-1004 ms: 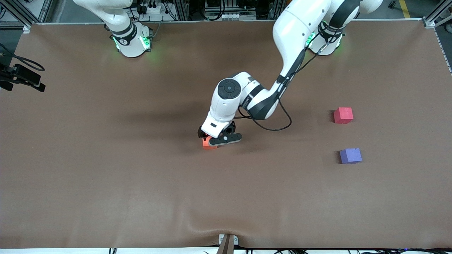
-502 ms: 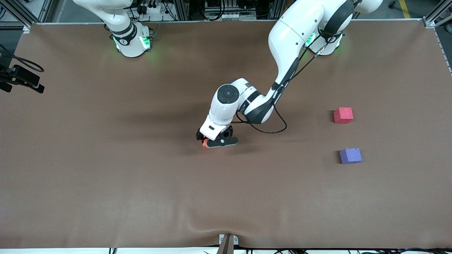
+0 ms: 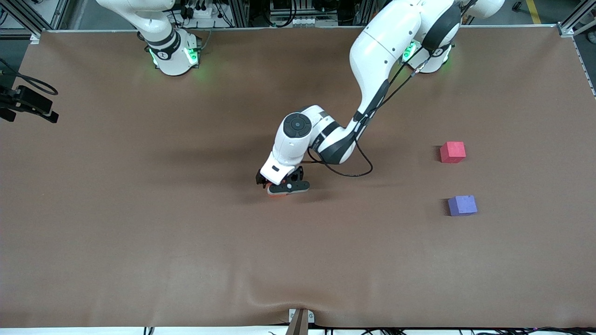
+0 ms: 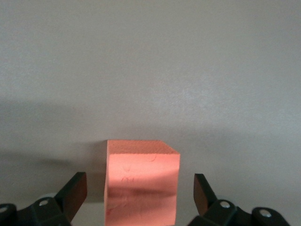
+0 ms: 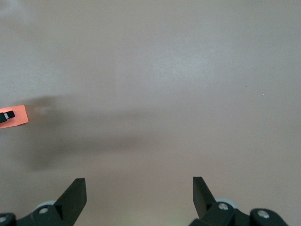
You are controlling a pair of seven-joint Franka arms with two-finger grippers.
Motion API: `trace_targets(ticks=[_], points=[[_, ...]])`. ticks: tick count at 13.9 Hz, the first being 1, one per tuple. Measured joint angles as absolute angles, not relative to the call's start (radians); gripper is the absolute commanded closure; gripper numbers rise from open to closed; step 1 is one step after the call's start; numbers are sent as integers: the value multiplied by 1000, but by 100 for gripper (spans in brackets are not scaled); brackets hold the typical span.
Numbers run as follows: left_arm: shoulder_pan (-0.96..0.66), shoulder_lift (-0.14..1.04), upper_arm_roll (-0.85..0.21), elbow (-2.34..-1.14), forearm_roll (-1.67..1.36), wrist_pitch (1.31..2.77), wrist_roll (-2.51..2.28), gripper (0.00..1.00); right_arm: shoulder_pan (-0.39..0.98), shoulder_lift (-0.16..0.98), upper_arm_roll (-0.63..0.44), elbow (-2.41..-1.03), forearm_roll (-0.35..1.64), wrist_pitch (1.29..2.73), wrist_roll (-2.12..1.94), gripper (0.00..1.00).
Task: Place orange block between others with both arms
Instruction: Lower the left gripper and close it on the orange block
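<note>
The orange block (image 4: pixel 142 181) rests on the brown table near its middle and stands between my left gripper's open fingers, with a gap on each side. From the front, my left gripper (image 3: pixel 281 186) covers most of that block (image 3: pixel 272 194). The pinkish-red cube (image 3: pixel 452 152) and the purple-blue cube (image 3: pixel 462 205) sit apart toward the left arm's end, the purple-blue one nearer the front camera. My right gripper (image 5: pixel 138 181) hangs open over bare table, and the orange block (image 5: pixel 13 116) shows far off at the edge of the right wrist view. The right arm waits by its base.
My black right gripper (image 3: pixel 28 104) juts over the table at the right arm's end. A small bracket (image 3: pixel 300 321) sits at the table's front edge. A black cable (image 3: pixel 347 172) loops off the left arm's wrist.
My left gripper has come down and shifted slightly toward the right arm's end, covering more of the orange block. Its fingers stay open. The other cubes have not moved.
</note>
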State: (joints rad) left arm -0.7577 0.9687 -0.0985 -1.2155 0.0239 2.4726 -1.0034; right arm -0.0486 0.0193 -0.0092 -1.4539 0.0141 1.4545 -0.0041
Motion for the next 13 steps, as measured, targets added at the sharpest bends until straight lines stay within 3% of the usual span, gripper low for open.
trace_targets(ticks=[4, 8, 12, 13], points=[[-763, 986, -98, -1214, 24, 2490, -1003, 0, -49, 19, -9, -1454, 14, 1455, -4, 0], [-767, 990, -96, -1213, 24, 2491, -1001, 8, -49, 19, -11, -1454, 14, 1456, -4, 0], [-767, 998, -93, -1213, 24, 2491, -981, 22, -49, 23, -11, -1454, 14, 1479, -3, 0], [-767, 999, -93, -1213, 24, 2491, -981, 32, -50, 29, -11, -1456, 14, 1498, -3, 0]])
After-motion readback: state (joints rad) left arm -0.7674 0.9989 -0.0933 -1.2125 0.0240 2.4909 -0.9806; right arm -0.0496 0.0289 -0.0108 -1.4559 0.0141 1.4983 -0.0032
